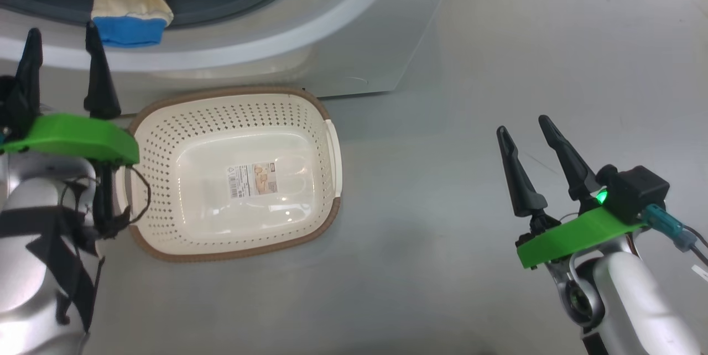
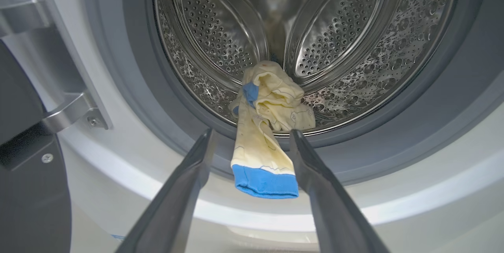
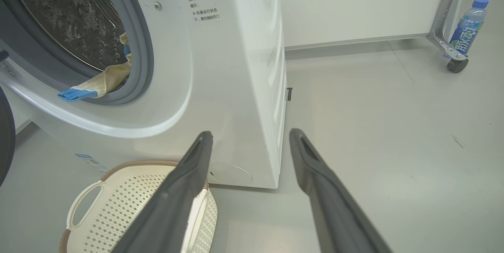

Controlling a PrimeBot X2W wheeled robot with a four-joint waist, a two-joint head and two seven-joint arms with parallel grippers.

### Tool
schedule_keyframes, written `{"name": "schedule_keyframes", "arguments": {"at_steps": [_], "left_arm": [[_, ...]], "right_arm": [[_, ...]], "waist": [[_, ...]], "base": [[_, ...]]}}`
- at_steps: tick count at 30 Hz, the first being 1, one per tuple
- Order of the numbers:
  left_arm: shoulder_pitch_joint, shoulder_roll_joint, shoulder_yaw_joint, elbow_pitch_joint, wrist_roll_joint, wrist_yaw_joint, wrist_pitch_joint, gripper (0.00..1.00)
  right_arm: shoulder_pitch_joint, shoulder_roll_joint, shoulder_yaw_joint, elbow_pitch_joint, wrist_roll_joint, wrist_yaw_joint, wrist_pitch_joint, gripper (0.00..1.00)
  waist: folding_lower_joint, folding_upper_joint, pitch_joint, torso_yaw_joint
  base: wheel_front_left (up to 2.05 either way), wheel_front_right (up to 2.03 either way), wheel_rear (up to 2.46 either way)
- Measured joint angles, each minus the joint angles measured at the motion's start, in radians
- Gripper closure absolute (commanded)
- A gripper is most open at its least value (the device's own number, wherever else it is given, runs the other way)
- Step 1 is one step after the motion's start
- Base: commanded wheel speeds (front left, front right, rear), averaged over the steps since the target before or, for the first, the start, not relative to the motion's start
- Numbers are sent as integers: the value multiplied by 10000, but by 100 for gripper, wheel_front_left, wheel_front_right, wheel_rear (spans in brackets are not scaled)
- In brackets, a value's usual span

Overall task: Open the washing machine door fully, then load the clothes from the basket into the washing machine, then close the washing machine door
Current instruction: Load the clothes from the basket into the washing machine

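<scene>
- Evidently the loading step is nearly done; the basket (image 1: 166,134) sits on the floor (image 1: 442,266) just in front of the washing machine (image 1: 359,40), holding nothing but its label sticker.
- The clothes (image 2: 275,99) lie bunched at the front of the washing machine's drum (image 2: 354,28); one cream-yellow piece with a blue cuff trails out over the grey gasket (image 2: 374,142) and hangs down the washing machine's front below the opening.
- The washing machine door (image 2: 27,205) stands swung out on its hinge at the left of the washing machine's opening; how wide it stands I cannot tell.
- The left fingers (image 1: 99,84) are spread apart and empty, poised just in front of the washing machine's opening; in the left wrist view the hanging cuff shows between them, and they appear near it rather than touching.
- The right fingers (image 1: 517,175) are likewise spread and empty, above bare floor off to the right of the washing machine.
- As I judge it, the next move is to tuck that trailing piece in; the left fingers would close on it near the cuff, lift it clear of the gasket and let go deep inside the washing machine.
- Left hanging, the cloth would likely be pinched against the gasket; only once it is in does closing the door make sense.
</scene>
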Motion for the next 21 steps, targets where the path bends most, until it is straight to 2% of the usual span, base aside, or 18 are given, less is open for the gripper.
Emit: {"name": "schedule_keyframes", "arguments": {"at_steps": [10,21], "left_arm": [[-2336,180,-568,1593,247,-351,1114,0],[-3959,159,-1053,3565,439,-610,1864,0]], "right_arm": [[-183,31,73,21,15,0,0,0],[-373,148,153,29,84,0,0,0]], "waist": [[0,0,310,-307],[0,0,631,-585]], "base": [[0,0,0],[0,0,0]]}}
